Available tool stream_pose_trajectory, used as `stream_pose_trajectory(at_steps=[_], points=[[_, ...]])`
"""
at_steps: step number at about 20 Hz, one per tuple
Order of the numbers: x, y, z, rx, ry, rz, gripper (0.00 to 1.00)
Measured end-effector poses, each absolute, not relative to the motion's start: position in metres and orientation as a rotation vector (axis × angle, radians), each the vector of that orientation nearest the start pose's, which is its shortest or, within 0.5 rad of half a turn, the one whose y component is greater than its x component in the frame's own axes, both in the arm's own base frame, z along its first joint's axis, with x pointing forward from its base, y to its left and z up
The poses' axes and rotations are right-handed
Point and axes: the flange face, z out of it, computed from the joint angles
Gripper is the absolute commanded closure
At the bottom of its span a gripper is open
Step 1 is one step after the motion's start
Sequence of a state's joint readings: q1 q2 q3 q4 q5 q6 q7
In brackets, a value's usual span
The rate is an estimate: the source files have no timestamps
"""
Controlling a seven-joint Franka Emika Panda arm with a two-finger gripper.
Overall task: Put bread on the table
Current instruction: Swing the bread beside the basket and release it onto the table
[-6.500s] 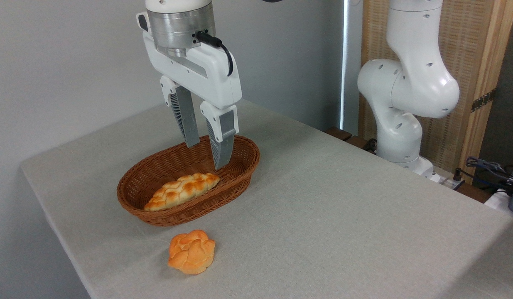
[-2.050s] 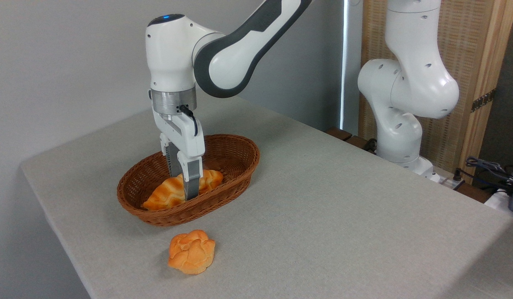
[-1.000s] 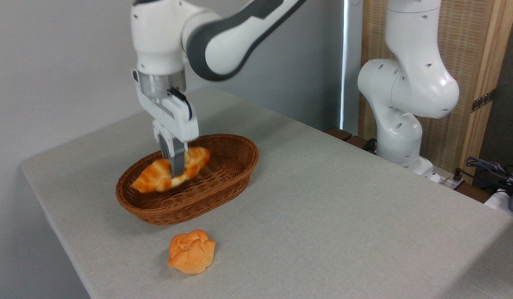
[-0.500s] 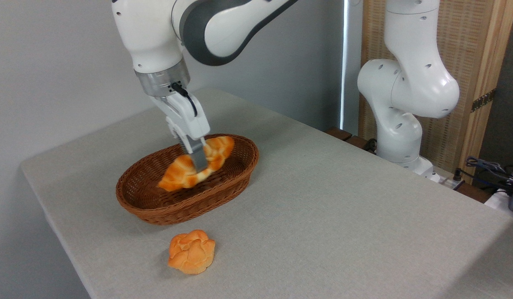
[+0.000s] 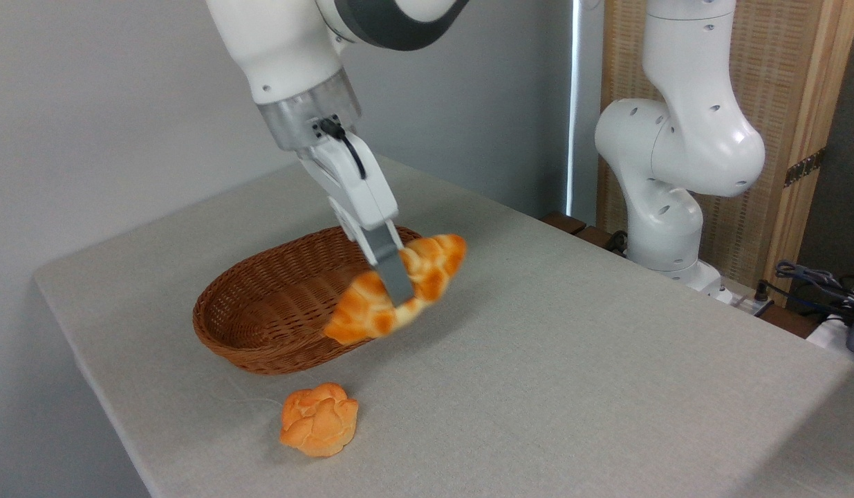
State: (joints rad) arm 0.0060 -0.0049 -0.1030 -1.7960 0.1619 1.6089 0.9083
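- The brown oval wicker basket sits on the left part of the counter, a large rectangular top covered in light grey-beige cloth, and nothing shows inside it.
- In front of the basket, near the counter's front edge, a small round knotted orange bun lies on the cloth, apart from the basket.
- At the basket's right end, the elongated braided golden-yellow bread hangs in the air, tilted with its left end lower, over the basket's rim and the counter just beside it.
- The white arm's gripper pinches the bread across its middle; motion blur softens the fingertips, so how deep the hold goes is hard to judge.
- Progress, as I judge it: the loaf is lifted out and nearly clear of the basket. Left to do: carry it over open cloth to the right, lower it, and let go.
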Motion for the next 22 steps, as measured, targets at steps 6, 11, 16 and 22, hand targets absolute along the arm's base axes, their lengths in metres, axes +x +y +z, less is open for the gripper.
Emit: stream_pose_trajectory(at_steps=[6, 11, 16, 22], points=[[0.531, -0.027, 0.495, -2.575, 1.505, 0.500, 0.40], [0.529, -0.023, 0.494, -2.550, 1.495, 0.541, 0.00], [0.528, -0.017, 0.494, -2.502, 1.476, 0.583, 0.00], [0.528, -0.016, 0.495, -2.490, 1.469, 0.590, 0.00]])
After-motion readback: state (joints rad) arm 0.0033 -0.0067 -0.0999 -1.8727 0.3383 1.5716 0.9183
